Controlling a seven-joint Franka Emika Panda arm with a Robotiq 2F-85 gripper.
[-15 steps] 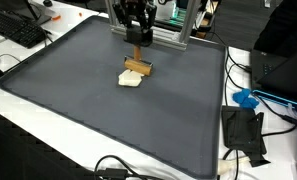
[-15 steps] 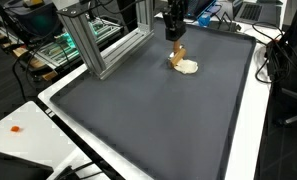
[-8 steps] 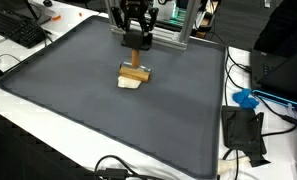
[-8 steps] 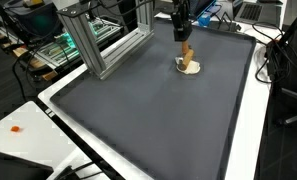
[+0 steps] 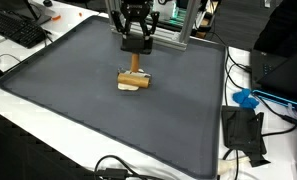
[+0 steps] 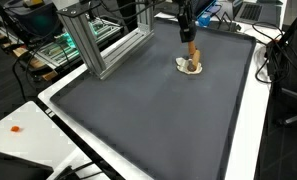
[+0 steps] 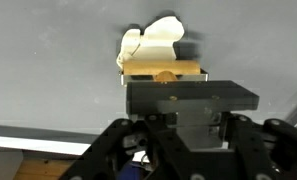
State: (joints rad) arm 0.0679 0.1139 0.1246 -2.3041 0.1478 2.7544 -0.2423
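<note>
Upright wooden tool [image 5: 134, 79], handle topmost, clamped in end effector [image 5: 135, 50]

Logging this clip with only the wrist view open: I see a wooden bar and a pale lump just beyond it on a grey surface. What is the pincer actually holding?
Observer: In both exterior views the pincer is shut on the upright handle of a wooden tool. The bar you see is its foot, down against the pale lump.
Operator: And the grey surface?
Observer: It is a dark mat with a raised rim, lying on a white table.
Operator: What stands close to the arm?
Observer: An aluminium frame rises at the mat's far edge, beside the arm.
</note>
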